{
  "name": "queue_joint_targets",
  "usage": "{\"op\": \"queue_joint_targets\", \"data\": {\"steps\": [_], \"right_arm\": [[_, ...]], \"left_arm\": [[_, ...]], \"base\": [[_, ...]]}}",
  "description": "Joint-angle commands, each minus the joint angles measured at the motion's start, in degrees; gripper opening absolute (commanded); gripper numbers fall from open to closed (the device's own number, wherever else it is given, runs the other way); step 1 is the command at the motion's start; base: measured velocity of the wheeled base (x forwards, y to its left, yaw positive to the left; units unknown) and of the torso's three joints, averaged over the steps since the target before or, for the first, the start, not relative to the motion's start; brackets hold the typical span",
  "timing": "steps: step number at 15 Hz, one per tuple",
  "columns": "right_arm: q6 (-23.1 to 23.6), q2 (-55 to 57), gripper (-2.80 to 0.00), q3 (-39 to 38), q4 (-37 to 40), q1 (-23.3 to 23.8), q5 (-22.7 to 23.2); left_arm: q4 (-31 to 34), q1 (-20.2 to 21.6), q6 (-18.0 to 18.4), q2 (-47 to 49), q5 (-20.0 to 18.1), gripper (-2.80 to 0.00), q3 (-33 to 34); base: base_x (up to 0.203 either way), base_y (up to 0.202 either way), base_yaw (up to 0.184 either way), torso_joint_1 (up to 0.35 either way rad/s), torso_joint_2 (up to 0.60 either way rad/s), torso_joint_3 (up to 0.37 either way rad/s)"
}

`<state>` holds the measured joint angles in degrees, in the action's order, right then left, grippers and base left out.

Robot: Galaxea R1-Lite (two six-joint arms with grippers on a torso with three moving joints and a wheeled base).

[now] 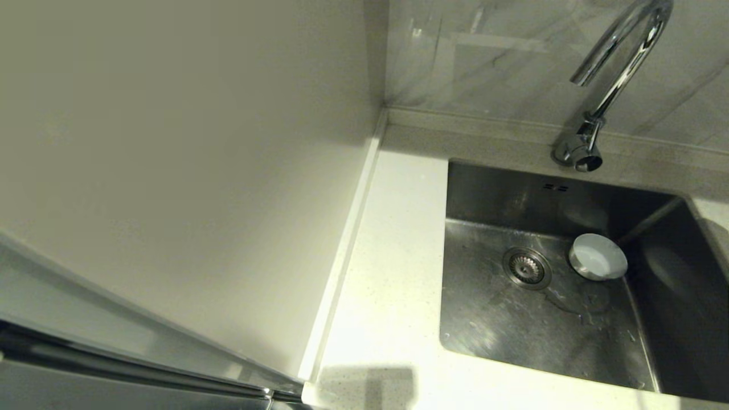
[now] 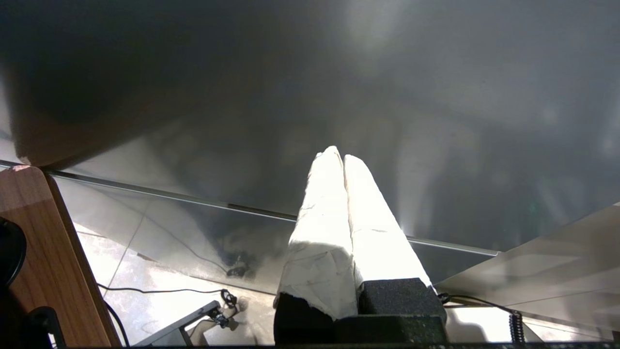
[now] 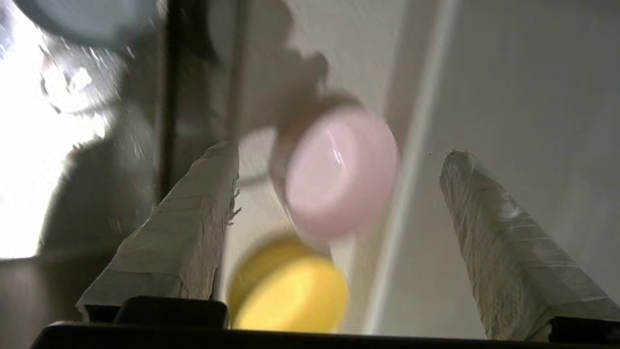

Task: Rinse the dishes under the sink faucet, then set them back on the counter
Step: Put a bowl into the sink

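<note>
A white bowl (image 1: 597, 257) lies tilted on the steel sink (image 1: 490, 319) floor, just right of the round drain (image 1: 527, 267). The chrome faucet (image 1: 618, 74) stands behind the basin, its spout high above it. Neither gripper shows in the head view. In the right wrist view my right gripper (image 3: 339, 155) is open, its taped fingers (image 3: 203, 208) wide apart above the counter (image 3: 315, 58). The pale pink bowl (image 3: 339, 174) sits between them and the yellow-green bowl (image 3: 290, 291) nearer the wrist; neither is touched. My left gripper (image 2: 338, 156) is shut on nothing, parked away from the sink.
White counter (image 1: 387, 273) runs left of the sink, bounded by a cream wall panel (image 1: 171, 171). A marbled backsplash (image 1: 512, 57) rises behind the faucet. The left wrist view shows a steel panel (image 2: 339, 87), a wooden surface (image 2: 34, 232) and cables on the floor.
</note>
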<state>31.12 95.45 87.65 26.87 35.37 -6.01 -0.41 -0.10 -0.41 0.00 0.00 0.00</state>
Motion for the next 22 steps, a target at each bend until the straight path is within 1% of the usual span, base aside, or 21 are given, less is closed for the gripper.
{"op": "queue_joint_targets", "data": {"steps": [1,2,4,6,7,9,11,13,15,19,22], "right_arm": [[0.2,-3.4,0.00,3.9,9.4,1.5,-1.3],[0.2,-3.8,0.00,4.7,12.6,2.4,-1.9],[0.3,-4.4,0.00,5.5,17.8,2.8,-4.9],[0.3,-3.9,0.00,6.1,23.6,2.8,-5.5],[0.2,-2.7,0.00,6.4,24.8,2.8,-5.6],[0.0,-0.2,0.00,6.4,25.3,2.8,-5.5],[-1.5,2.3,0.00,6.6,25.3,2.8,-5.1],[-2.4,4.7,0.00,6.5,25.2,2.8,-2.3],[-3.3,7.0,0.00,6.7,24.9,2.9,-1.1],[-4.0,11.1,0.00,9.1,24.7,2.8,-0.8],[-4.0,12.7,0.00,9.2,23.6,2.9,-0.6]], "left_arm": [[0.0,0.0,0.0,0.0,0.0,-2.80,0.2],[0.0,0.0,0.0,0.0,0.0,-2.80,0.2],[0.0,0.0,0.0,0.0,0.0,-2.80,0.2],[0.0,0.0,0.0,0.0,0.0,-2.80,0.2],[0.0,0.0,0.0,0.0,0.0,-2.80,0.2],[0.0,0.0,0.0,0.0,0.0,-2.80,0.2],[0.0,0.0,0.0,0.0,0.0,-2.80,0.2],[0.0,0.0,0.0,0.0,0.0,-2.80,0.2],[0.0,0.0,0.0,0.0,0.0,-2.80,0.2],[0.0,0.0,0.0,0.0,0.0,-2.80,0.2],[0.0,0.0,0.0,0.0,0.0,-2.80,0.2]], "base": [[0.000,0.000,0.000,0.000,0.00,0.000],[0.000,0.000,0.000,0.000,0.00,0.000],[0.000,0.000,0.000,0.000,0.00,0.000],[0.000,0.000,0.000,0.000,0.00,0.000],[0.000,0.000,0.000,0.000,0.00,0.000],[0.000,0.000,0.000,0.000,0.00,0.000],[0.000,0.000,0.000,0.000,0.00,0.000],[0.000,0.000,0.000,0.000,0.00,0.000],[0.000,0.000,0.000,0.000,0.00,0.000],[0.000,0.000,0.000,0.000,0.00,0.000],[0.000,0.000,0.000,0.000,0.00,0.000]]}}
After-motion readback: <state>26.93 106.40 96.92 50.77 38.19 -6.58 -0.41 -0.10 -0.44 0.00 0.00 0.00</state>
